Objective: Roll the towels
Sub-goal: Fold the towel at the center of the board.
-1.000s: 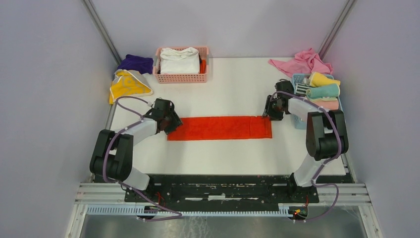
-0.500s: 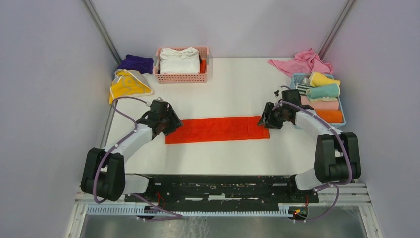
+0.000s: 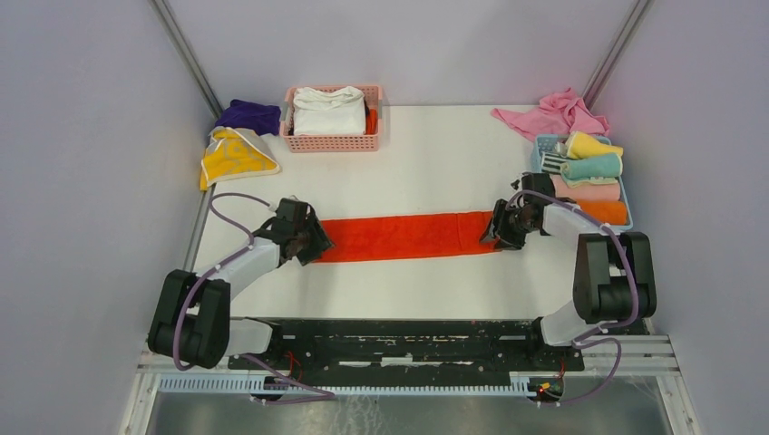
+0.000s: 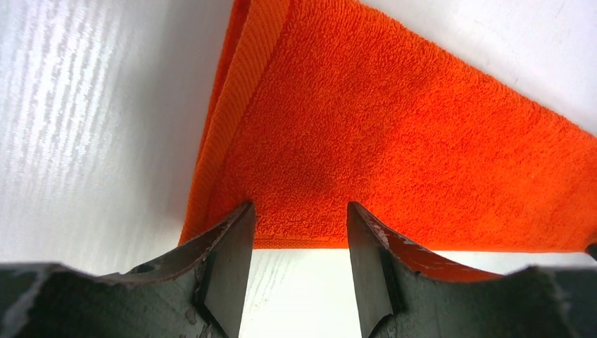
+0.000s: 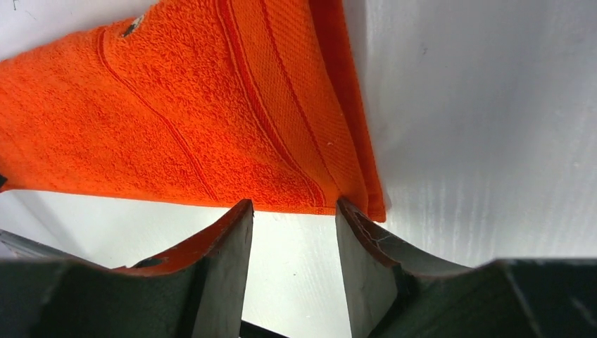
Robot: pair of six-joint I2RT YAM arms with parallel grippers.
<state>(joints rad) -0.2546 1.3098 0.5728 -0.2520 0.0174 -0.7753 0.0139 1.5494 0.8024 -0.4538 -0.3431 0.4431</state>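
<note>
Towel (image 3: 403, 236), orange-red, lies as a flat strip on the near side of the pink basket (image 3: 331, 142). Near-left of the basket stands the left gripper (image 3: 317, 242), near-right the right gripper (image 3: 492, 234). Both are half open and grip nothing; their tips perhaps touch it.

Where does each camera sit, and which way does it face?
Top external: above, behind the arms, facing down on the table; both arms, left gripper and right gripper show.
Left wrist: on the left arm, facing the orange-red towel's left end; its own fingers show.
Right wrist: on the right arm, facing the right end; its fingers show.
Shared: all three see that towel.
</note>
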